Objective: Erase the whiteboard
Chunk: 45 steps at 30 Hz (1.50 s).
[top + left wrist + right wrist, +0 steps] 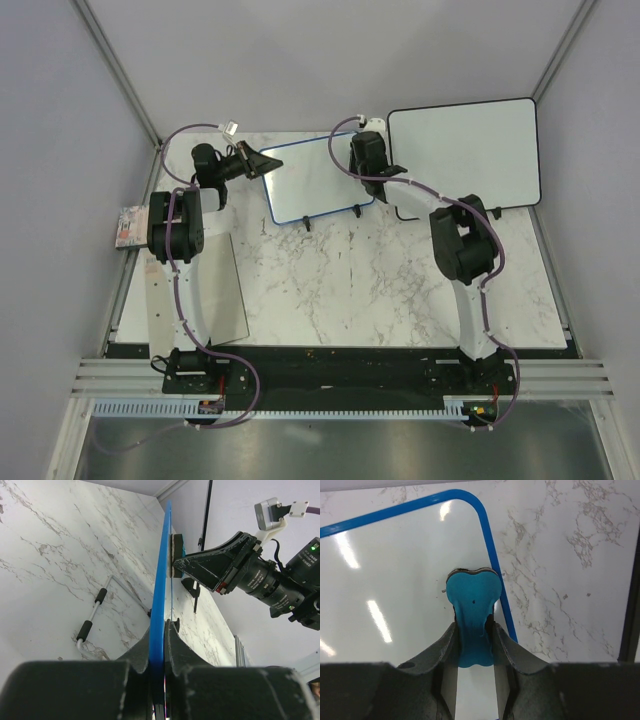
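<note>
Whiteboard with thin blue frame and rounded corners [318,180], one of two boards, stands at the rear centre of the white marbled tabletop [400,290], beside the larger black-framed whiteboard [465,155]. Left end effector [159,632] is clamped on its frame edge, a contact shown edge-on only in the left wrist view. Right end effector [472,630] grips one blue eraser [472,602], which is pressed on the glossy white face near a corner.

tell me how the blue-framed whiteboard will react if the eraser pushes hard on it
Probably stiff: the blue-framed whiteboard shows a straight edge in the left wrist view. Thin and propped on small feet, it may tip or slide under the eraser, though the left tool, shut on its frame, likely steadies it.
</note>
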Motion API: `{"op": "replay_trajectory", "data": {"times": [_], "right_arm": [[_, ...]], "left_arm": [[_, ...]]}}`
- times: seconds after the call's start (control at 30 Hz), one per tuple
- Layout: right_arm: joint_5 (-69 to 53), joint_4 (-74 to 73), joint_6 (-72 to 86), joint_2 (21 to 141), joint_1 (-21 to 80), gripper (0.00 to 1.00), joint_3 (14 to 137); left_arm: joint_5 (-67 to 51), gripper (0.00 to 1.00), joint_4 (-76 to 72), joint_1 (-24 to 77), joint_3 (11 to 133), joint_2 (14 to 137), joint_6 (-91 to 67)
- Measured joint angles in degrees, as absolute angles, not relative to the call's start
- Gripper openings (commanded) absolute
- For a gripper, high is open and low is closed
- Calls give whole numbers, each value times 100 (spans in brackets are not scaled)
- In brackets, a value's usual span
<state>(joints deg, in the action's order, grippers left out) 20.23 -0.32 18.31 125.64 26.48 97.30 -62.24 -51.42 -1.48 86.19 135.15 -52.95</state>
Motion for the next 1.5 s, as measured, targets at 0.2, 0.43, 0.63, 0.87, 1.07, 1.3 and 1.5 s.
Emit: {"op": "replay_trajectory", "data": {"times": [0.2, 0.43, 0.63, 0.87, 1.07, 1.3, 1.5], "right_arm": [[2112, 45, 1865, 12379, 2591, 0, 9321], [2137, 198, 1966, 12239, 2567, 0, 8965], [2263, 342, 1981, 12151, 2661, 0, 8689], [2335, 397, 1977, 12090, 2714, 0, 8538], [2239, 379, 1835, 12088, 2714, 0, 8586], [2029, 285, 1450, 12088, 2694, 0, 8678], [1785, 154, 1299, 12090, 2670, 0, 8796]], "left_arm": [[-6230, 2, -5144, -148, 8619, 13506, -5275], [-6261, 2, -5142, -148, 8619, 13493, -5249], [-6267, 2, -5142, -148, 8619, 13493, -5245], [-6278, 2, -5144, -150, 8619, 13493, -5240], [-6289, 2, -5146, -150, 8619, 13493, -5240], [-6298, 2, -5146, -154, 8619, 13493, -5231], [-6302, 2, -5116, -154, 8619, 13485, -5183]]}}
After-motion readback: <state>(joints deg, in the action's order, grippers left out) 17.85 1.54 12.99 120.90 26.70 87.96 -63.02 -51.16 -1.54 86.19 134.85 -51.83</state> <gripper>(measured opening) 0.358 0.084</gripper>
